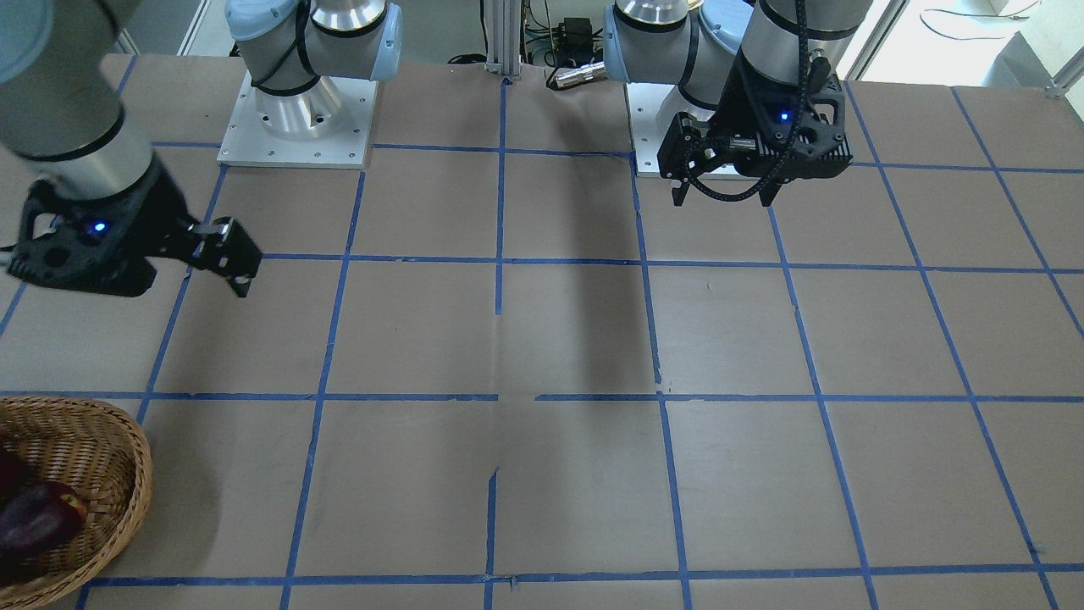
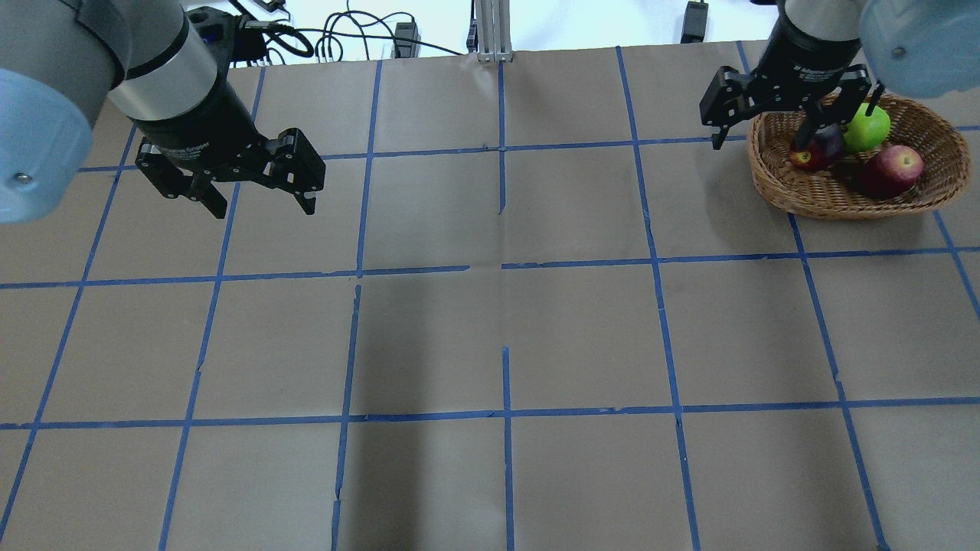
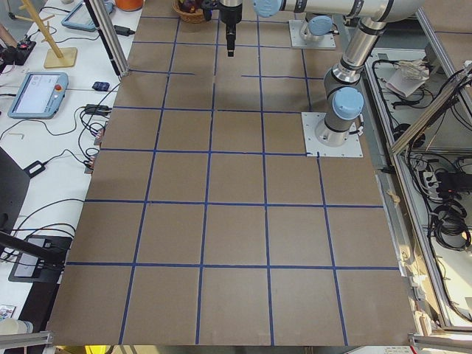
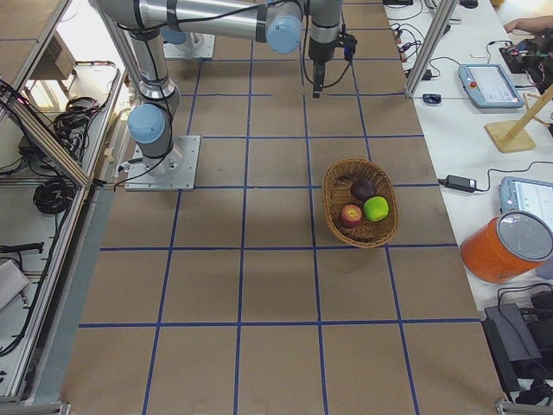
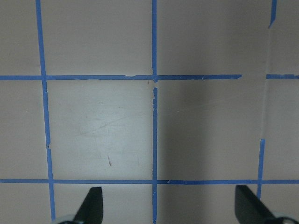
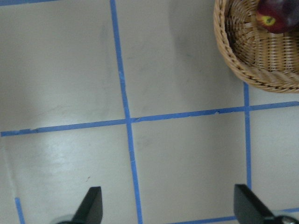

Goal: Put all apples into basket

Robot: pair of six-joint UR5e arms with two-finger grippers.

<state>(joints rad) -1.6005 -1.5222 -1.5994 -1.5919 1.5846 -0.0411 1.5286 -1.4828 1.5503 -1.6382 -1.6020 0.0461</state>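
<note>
The wicker basket (image 2: 781, 184) stands at the far right of the table. All three apples lie in it: the yellow-green apple (image 2: 869, 127), the red apple (image 2: 892, 170) and the maroon apple (image 2: 827, 144). My right gripper (image 2: 758, 140) is open and empty, raised over bare table to the left of the basket, and one finger partly hides the maroon apple. The right wrist view shows the basket (image 6: 243, 51) and the maroon apple (image 6: 275, 16) at its top right, beyond the gripper (image 6: 169, 207). My left gripper (image 2: 264, 208) is open and empty over bare table at the far left.
The table is brown paper with a blue tape grid (image 2: 501, 268). The basket (image 4: 333, 203) with its apples also shows in the exterior right view. The arm bases (image 1: 296, 119) stand at the robot's edge. Cables and devices lie beyond the far edge.
</note>
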